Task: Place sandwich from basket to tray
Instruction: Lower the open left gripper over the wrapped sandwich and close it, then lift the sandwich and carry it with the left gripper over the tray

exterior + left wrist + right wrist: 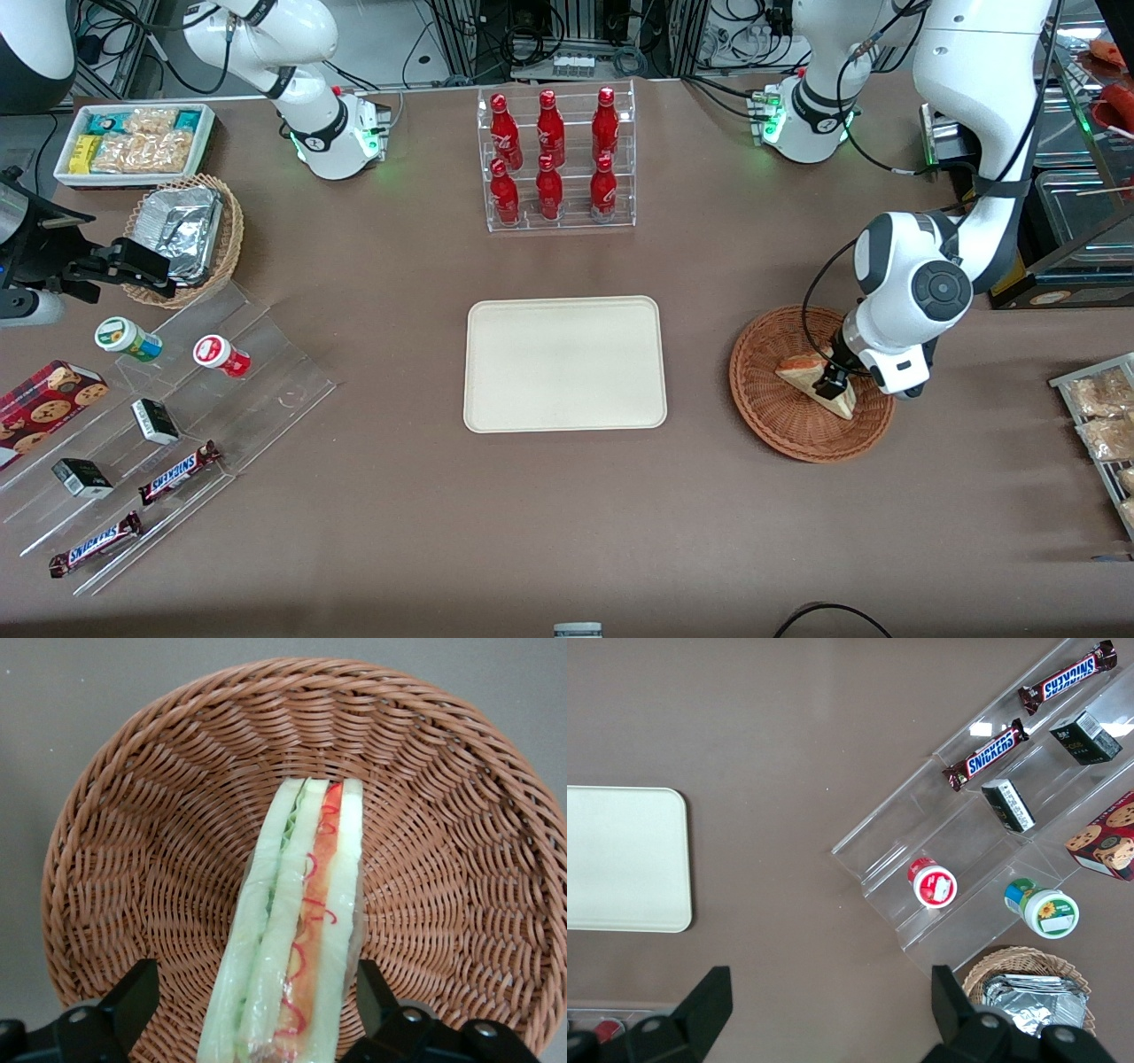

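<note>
The sandwich point(804, 369) lies in the reddish-brown wicker basket point(780, 421), toward the working arm's end of the table. My left gripper point(833, 386) is down in the basket, over the end of the sandwich nearer the front camera. In the left wrist view the sandwich point(297, 930) shows its wrapped cut edge with pale bread and red-orange and green layers. It sits between the two black fingers point(133, 997) of the gripper point(255, 988), which is open. One finger is about touching the wrap; the other stands apart from it. The cream-white tray point(564, 363) lies bare at the table's middle.
A clear rack of red bottles point(554, 159) stands farther from the front camera than the tray. Clear stepped shelves with Snickers bars point(177, 472), small boxes and cups lie toward the parked arm's end, with a foil-filled tan basket point(184, 235). A rack of snack packets point(1103, 416) sits past the basket.
</note>
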You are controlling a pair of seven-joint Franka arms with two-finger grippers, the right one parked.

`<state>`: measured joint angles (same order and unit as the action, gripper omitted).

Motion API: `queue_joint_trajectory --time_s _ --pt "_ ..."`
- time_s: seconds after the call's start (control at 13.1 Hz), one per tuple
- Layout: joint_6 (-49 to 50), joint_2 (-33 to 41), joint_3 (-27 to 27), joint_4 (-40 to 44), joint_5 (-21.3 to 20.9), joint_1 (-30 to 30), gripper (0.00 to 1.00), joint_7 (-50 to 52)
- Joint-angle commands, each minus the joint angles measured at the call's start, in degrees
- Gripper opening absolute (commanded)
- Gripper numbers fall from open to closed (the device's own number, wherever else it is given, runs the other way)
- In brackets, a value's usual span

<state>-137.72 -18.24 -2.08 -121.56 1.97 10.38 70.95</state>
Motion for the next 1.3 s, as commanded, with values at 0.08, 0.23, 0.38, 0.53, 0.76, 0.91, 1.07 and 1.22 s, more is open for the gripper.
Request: queue_joint_trajectory --time_s 0.08,0.23,0.38,0.53,0.76,0.91,1.07,1.22 --pt "0.3 1.3 -0.6 0.6 0.4 0.9 0.0 2.4" --pt "2.4 1.3 -0.6 2.9 0.4 0.9 0.0 2.8" --pt "10.1 1.9 -0.6 6.7 -0.3 1.0 0.0 1.2" --pt "22.4 3.6 -0.6 13.3 -0.4 2.3 0.0 -3.7" --pt "37.5 3.5 -0.6 26.6 -2.4 8.6 0.0 -5.9" --pt "38.0 2.5 -0.4 30.1 -1.4 12.0 0.0 -8.7" --pt "37.0 0.0 0.8 32.9 -0.3 15.9 0.0 -12.5" --pt "36.3 -5.6 0.9 38.3 0.1 20.2 0.0 -12.8"
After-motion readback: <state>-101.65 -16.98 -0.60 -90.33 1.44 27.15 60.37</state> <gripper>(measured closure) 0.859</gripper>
